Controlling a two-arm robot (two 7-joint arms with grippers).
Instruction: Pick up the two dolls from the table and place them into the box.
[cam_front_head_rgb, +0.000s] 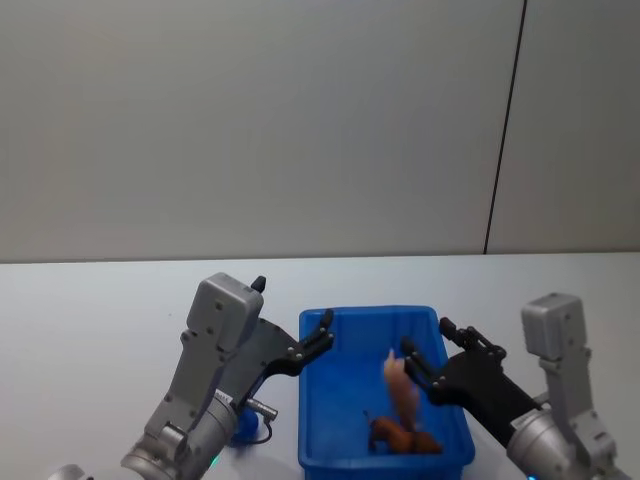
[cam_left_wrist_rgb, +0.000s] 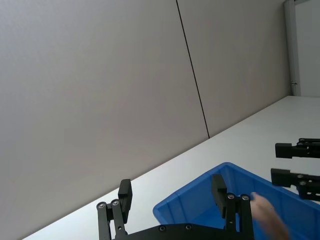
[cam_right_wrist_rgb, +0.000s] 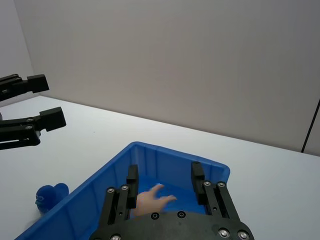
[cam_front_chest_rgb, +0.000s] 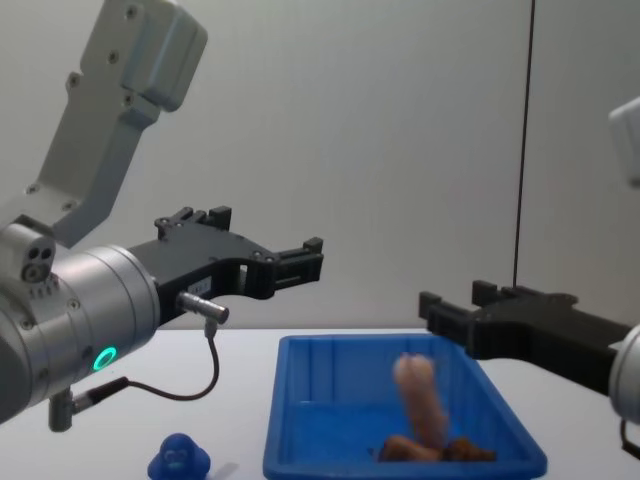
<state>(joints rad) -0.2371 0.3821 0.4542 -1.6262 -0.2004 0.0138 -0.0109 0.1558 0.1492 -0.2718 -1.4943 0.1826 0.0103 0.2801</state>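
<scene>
With both claws gaping empty, your right claw (cam_right_wrist_rgb: 164, 172) is hovering over the box (cam_front_head_rgb: 370, 312), where a blurred pink doll (cam_front_head_rgb: 400, 385) is hanging above the brown doll (cam_front_head_rgb: 400, 437), while the blue doll (cam_front_chest_rgb: 178, 460) is sitting by the desk's (cam_front_head_rgb: 100, 320) near edge, just beside the box, under your left claw (cam_left_wrist_rgb: 171, 186).

We see a bright blue box (cam_front_head_rgb: 370, 314), a pale pink doll (cam_front_head_rgb: 400, 385), a brown doll (cam_front_head_rgb: 405, 437) and a blue doll (cam_front_chest_rgb: 178, 460), with a plain white desk (cam_front_head_rgb: 100, 300). The left hand (cam_left_wrist_rgb: 171, 192) and right hand (cam_right_wrist_rgb: 165, 175) are black, their arms (cam_front_chest_rgb: 120, 90) silver-grey, and the wall (cam_front_head_rgb: 300, 120) is an unpatterned light grey.
</scene>
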